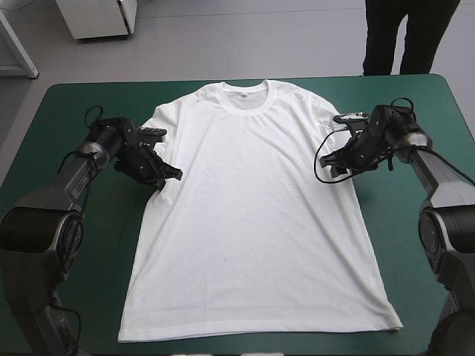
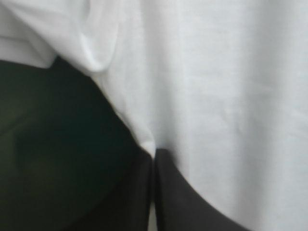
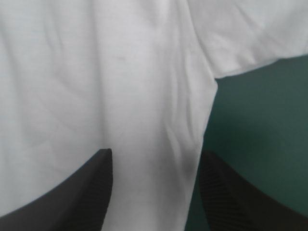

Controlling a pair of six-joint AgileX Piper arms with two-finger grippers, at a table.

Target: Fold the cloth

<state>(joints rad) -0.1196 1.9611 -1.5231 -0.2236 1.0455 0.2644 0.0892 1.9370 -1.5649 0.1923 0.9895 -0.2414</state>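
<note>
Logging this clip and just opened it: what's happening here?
Two robot arms are working on a white T-shirt spread flat on the teal-green table, collar toward the far edge. The left gripper is shut on the shirt's side edge just below the sleeve. The right gripper is open across the opposite side edge, below the other sleeve. No fold is made yet.

A teal-green-covered table (image 1: 82, 104) — a white T-shirt (image 1: 252, 208) lies spread flat on it, collar toward the far edge.
</note>
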